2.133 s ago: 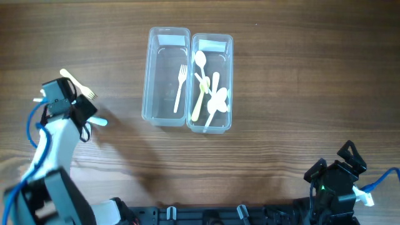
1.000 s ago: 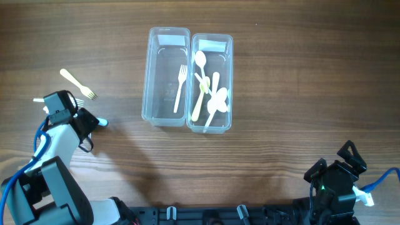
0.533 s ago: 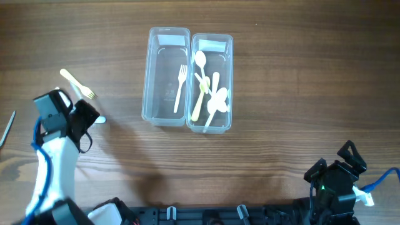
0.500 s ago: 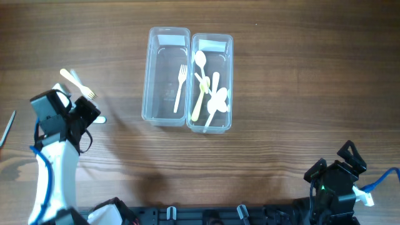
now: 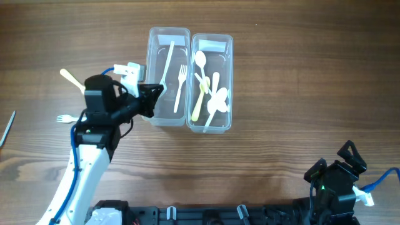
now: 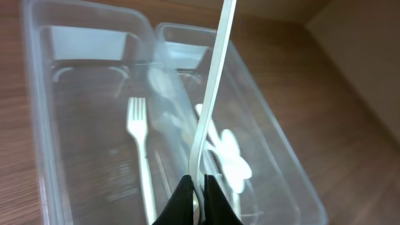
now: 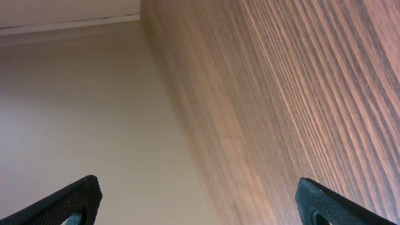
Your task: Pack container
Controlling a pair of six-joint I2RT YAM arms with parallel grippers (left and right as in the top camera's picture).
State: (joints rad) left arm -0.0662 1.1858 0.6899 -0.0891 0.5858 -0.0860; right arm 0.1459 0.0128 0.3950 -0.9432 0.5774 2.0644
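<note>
Two clear containers stand side by side at the table's middle. The left container (image 5: pixel 149 75) (image 6: pixel 81 125) holds one white fork (image 5: pixel 180 87) (image 6: pixel 140 150). The right container (image 5: pixel 230 75) (image 6: pixel 275 144) holds several pale spoons (image 5: pixel 209 87) (image 6: pixel 234 162). My left gripper (image 5: pixel 152 95) (image 6: pixel 199 194) is at the left container's near-left corner. It is shut on a long thin white plastic utensil (image 5: pixel 167 59) (image 6: pixel 212 94) that reaches out over the left container; the held end is hidden. My right gripper (image 5: pixel 331 161) (image 7: pixel 200 200) rests at the near right edge, open and holding nothing.
A yellowish fork (image 5: pixel 70 78) and a small white fork (image 5: pixel 62 118) lie on the wood left of the containers. A thin dark object (image 5: pixel 6 128) pokes in at the far left edge.
My left gripper shut on the white utensil at the table's left side and carried it right to the left container. The right arm has not moved.
</note>
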